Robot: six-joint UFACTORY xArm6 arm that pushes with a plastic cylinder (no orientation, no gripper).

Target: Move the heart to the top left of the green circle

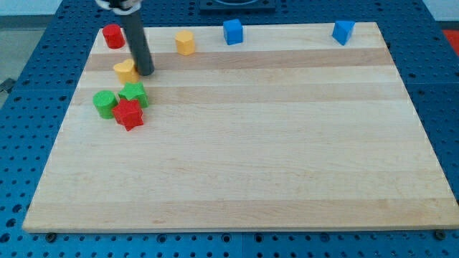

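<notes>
The yellow heart [125,70] lies near the board's top left. My tip [146,72] rests against the heart's right side. The green circle [105,103] sits below the heart, a little to the view's left. A green star-like block [133,94] lies just right of the circle, directly below the heart. A red star [128,115] touches both green blocks from below.
A red cylinder [112,36] stands at the top left corner. A yellow hexagon [186,42] and a blue cube [232,31] sit along the top edge. A blue wedge-like block [343,31] is at the top right. The wooden board [251,165] lies on a blue perforated table.
</notes>
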